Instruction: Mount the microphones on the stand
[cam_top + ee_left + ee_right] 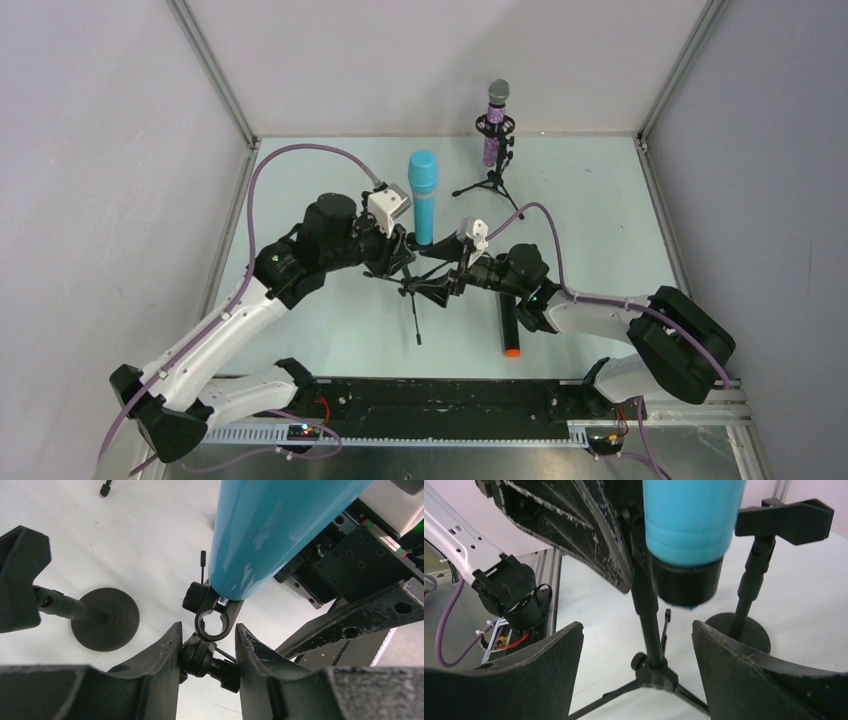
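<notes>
The light-blue microphone (423, 195) stands upright in a small black tripod stand (414, 312) at mid-table. My left gripper (402, 252) is shut on that stand's swivel joint (205, 659), just under the clamp ring and the blue body (270, 535). My right gripper (452, 280) is open, its fingers on either side of the stand's pole (650, 625) without touching it, below the blue microphone (691, 525). The purple glittery microphone (493, 130) sits in its own tripod at the back. The black microphone with an orange end (511, 325) lies flat on the table near the right arm.
A round-base stand (744, 630) with an empty clip (789, 520) stands right beside the tripod; it also shows as a round-base stand (105, 617) in the left wrist view. Grey walls close in three sides. A black rail (450, 400) runs along the near edge.
</notes>
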### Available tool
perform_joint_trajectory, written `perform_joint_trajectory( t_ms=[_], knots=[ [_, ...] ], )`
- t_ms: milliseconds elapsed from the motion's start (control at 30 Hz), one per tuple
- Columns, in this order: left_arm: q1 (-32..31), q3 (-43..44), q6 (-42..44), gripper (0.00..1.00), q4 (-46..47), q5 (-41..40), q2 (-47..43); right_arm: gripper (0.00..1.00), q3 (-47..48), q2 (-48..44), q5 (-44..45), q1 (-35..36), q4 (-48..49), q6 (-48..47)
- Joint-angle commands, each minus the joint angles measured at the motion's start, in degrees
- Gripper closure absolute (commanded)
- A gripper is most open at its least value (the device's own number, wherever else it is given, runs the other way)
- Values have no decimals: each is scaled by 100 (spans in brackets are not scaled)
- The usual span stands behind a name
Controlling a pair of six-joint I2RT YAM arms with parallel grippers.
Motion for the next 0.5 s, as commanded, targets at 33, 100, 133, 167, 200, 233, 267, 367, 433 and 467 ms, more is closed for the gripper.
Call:
perform_joint_trajectory(
  t_ms=[33, 100, 133, 167, 200, 233, 267, 367, 433, 467],
  knots=[
    [-237, 436, -259, 100, 466, -91, 11, 18, 14, 220, -1, 71, 1073, 120],
    [-287, 473, -295, 100, 488, -82, 16, 20, 12, 323, -55, 83, 1190, 153],
    [-319, 492, -315, 100, 496, -75, 12, 22, 13, 389, -87, 94, 1230, 164],
    [-329, 502, -319, 100, 509, -79, 18, 23, 13, 420, -138, 95, 1299, 204],
    [-353, 528, -328, 100, 511, -79, 17, 25, 13, 479, -168, 96, 1342, 220],
    [-368, 537, -334, 100, 522, -80, 6, 27, 14, 536, -244, 96, 1422, 247],
    [-379, 550, -343, 100, 533, -82, -2, 30, 14, 568, -329, 101, 1464, 259],
    [-398, 590, -387, 100, 577, -80, -53, 34, 14, 739, -541, 103, 1683, 301],
    [-402, 636, -430, 100, 584, -95, -69, 38, 14, 858, -615, 105, 1818, 341],
    [-407, 648, -446, 100, 591, -93, -79, 40, 14, 900, -637, 105, 1914, 387]
  ],
)
